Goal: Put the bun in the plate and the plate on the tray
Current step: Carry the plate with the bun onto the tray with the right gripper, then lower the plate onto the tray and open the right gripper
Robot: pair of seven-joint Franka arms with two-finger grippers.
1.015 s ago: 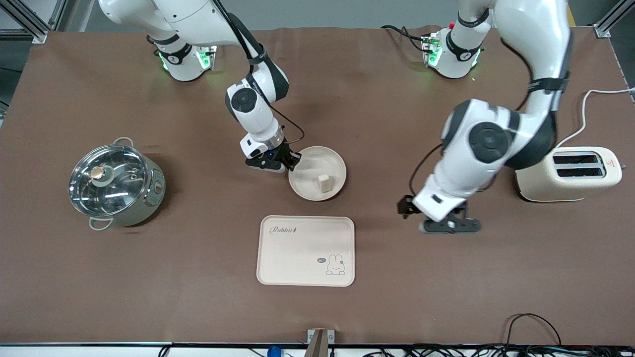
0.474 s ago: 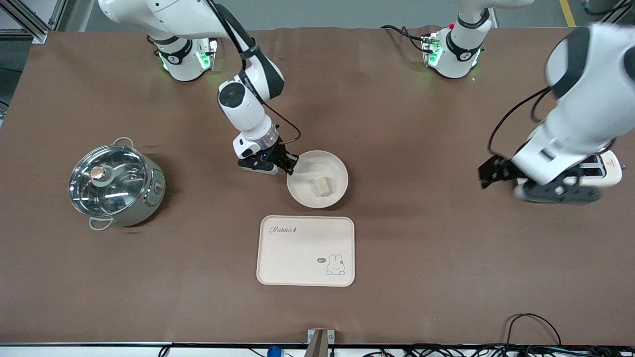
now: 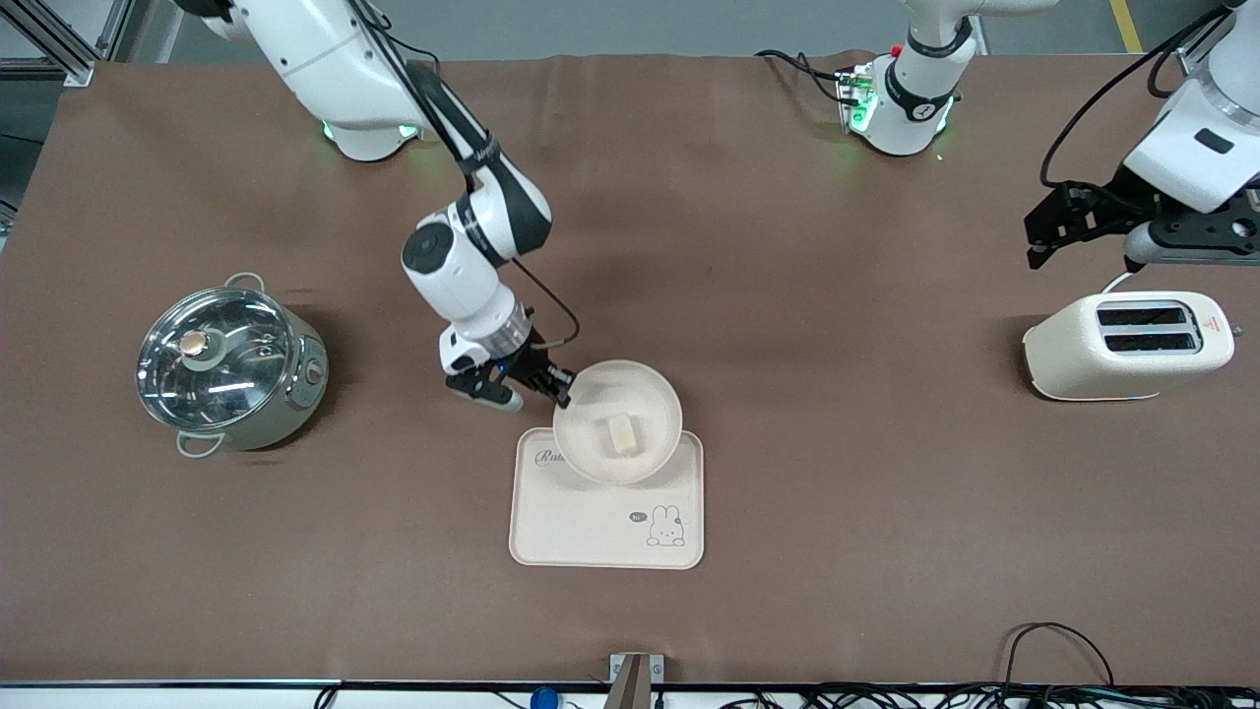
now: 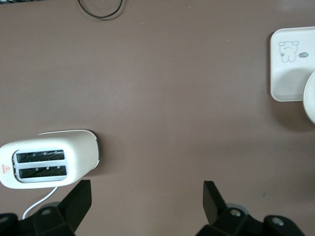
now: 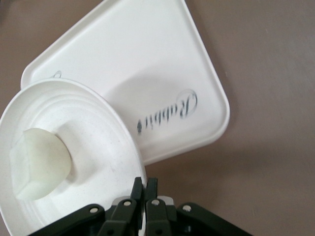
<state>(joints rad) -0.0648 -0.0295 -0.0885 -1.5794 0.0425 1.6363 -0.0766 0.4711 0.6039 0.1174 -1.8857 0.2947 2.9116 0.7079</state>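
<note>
Gripping the plate (image 3: 650, 394) by its rim, the right pincer (image 3: 557, 388) holds it over the tray's (image 3: 600, 532) edge toward the robots, the bun (image 3: 621, 434) lying inside. Over by the toaster (image 3: 1122, 345), the left pincer (image 3: 1093, 231) hangs with jaws spread, nothing in them.

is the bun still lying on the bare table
No, the bun lies in the plate, which the right gripper holds by its rim over the tray.
</note>
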